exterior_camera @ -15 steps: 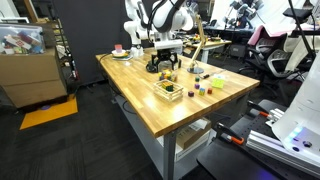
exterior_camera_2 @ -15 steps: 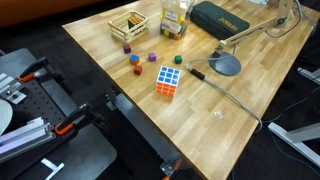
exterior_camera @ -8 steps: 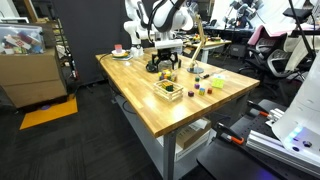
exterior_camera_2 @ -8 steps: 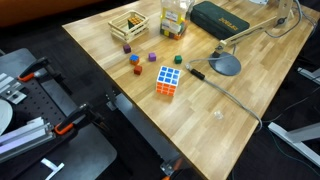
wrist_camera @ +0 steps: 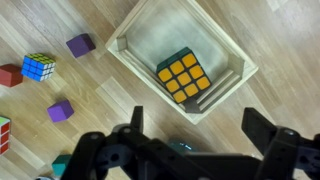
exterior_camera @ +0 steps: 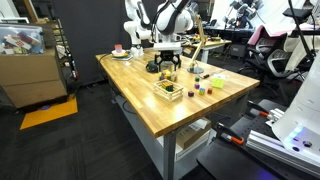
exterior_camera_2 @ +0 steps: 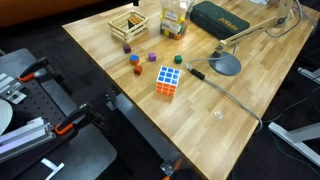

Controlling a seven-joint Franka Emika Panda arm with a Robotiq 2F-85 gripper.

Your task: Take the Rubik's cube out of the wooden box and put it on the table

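The wooden box [wrist_camera: 180, 52] is a pale slatted crate on the table [exterior_camera: 190, 112]; it shows in both exterior views [exterior_camera: 168, 88] [exterior_camera_2: 127, 26]. The Rubik's cube [wrist_camera: 184, 76] lies inside it, yellow face up and a green side showing. My gripper [wrist_camera: 200, 125] is open and empty. It hovers above the table just short of the box's near wall, with one finger at each side of the wrist view. In an exterior view the gripper [exterior_camera: 167, 66] hangs behind the box. It is out of frame in the other exterior view.
A second Rubik's cube [exterior_camera_2: 168, 80] [wrist_camera: 38, 66] lies on the bare table outside the box. Small purple [wrist_camera: 80, 44] and red [wrist_camera: 8, 75] blocks lie beside the box. A lamp base [exterior_camera_2: 225, 65], a green case [exterior_camera_2: 222, 15] and a plate [exterior_camera: 120, 53] also stand on the table.
The gripper has shifted only slightly behind the box. Nothing on the table has moved.
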